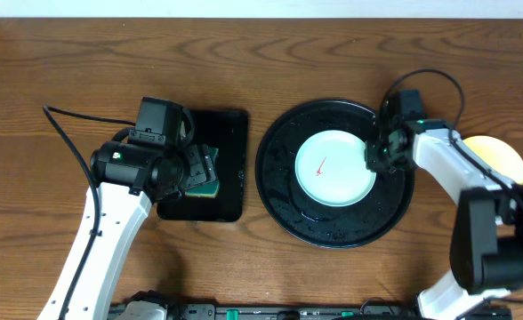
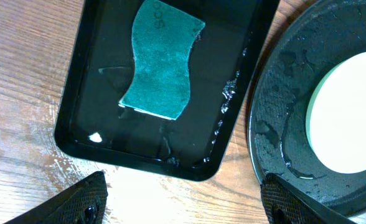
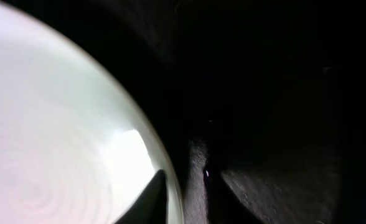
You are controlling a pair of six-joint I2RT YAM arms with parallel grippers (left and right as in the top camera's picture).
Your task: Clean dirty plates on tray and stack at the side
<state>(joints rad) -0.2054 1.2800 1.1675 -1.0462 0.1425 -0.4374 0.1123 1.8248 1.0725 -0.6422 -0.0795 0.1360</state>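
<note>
White links, black joints on left arm (image 1: 110, 222) and right arm (image 1: 448, 160). Black cable (image 1: 430, 71) loops upper right; fingers (image 2: 77, 199) textured black

**Arm/gripper status**

Left arm (image 1: 110, 222) comes up from the near edge and angles right. Its wrist is tipped down and the left gripper (image 1: 201, 171) has its jaws spread wide with nothing between them. Right arm (image 1: 448, 162) folds in from the right side. The right gripper (image 1: 374, 158) points down and sits low, fingers (image 3: 149, 199) a narrow gap apart; can't tell if it's clamped.

A brown wooden worktop (image 1: 84, 53) carries a round black tray (image 1: 275, 200), a rectangular black tray (image 1: 230, 133) and a yellow plate (image 1: 497, 156).
</note>
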